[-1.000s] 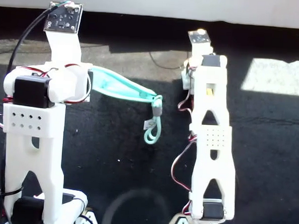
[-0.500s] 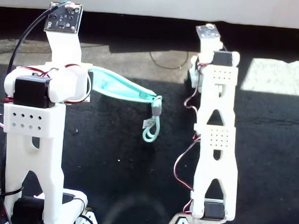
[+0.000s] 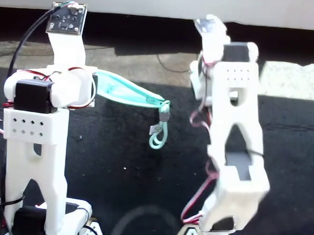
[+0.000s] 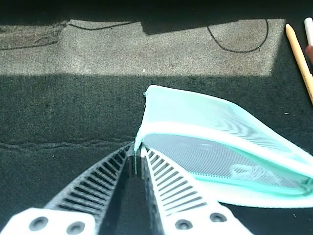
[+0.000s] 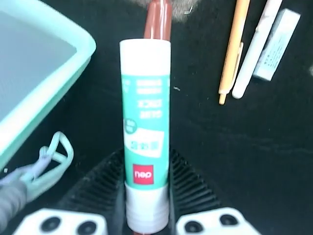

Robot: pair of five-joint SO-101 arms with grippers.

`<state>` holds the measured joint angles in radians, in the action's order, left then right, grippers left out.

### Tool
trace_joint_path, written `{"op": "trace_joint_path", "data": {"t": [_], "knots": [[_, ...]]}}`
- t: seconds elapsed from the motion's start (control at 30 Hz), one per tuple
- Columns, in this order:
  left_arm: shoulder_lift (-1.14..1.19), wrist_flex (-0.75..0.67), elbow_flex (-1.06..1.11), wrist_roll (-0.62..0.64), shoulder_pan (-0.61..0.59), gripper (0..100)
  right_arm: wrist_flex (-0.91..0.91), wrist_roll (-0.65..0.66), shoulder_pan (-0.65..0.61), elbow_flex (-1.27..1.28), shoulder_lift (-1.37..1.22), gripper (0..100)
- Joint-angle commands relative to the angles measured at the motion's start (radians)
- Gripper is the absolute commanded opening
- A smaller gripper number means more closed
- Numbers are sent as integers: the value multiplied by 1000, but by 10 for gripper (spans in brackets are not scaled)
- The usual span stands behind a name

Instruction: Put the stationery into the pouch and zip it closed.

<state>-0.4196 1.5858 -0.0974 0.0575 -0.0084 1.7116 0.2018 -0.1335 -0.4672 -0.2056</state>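
My left hand (image 4: 135, 152) is pressed together on the corner seam of the pouch (image 4: 220, 142) and holds it up off the table (image 4: 73, 63), with its long mouth seemingly slack and open. My right hand (image 5: 146, 159) pinches the glue stick (image 5: 145, 98) low on its barrel. One white end points away from me, and the pouch is just beside it.

To do this well, I judge I should aim the far end at the opening, slide in along the pouch's length, and release only once most of the barrel is inside. The pouch is soft mesh with a rubbery rim and will likely sag. The stick is a smooth, rigid cylinder that could slip.

An orange pen (image 5: 234, 44), a white pen (image 5: 257, 44) and a blocky eraser (image 5: 277, 44) lie on the dark felt-like table beyond my right hand.
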Motion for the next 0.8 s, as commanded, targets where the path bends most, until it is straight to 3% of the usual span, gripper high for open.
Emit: {"op": "trace_joint_path", "data": {"t": [0.0, 0.2, 0.33, 0.63, 0.77], "knots": [[-4, 3, 2, 0, 8, 8, -159, -3, 33, 450, 285, 5], [-4, 5, 2, 0, 8, 8, -542, 98, 107, 1115, 509, 5], [-4, 6, 2, 0, 8, 8, -739, 176, 173, 1372, 585, 5], [-4, 5, 2, 0, 8, 8, -981, 221, 328, 1432, 536, 5], [-4, 5, 4, 0, 8, 8, -1000, 218, 329, 1432, 512, 9]]}}
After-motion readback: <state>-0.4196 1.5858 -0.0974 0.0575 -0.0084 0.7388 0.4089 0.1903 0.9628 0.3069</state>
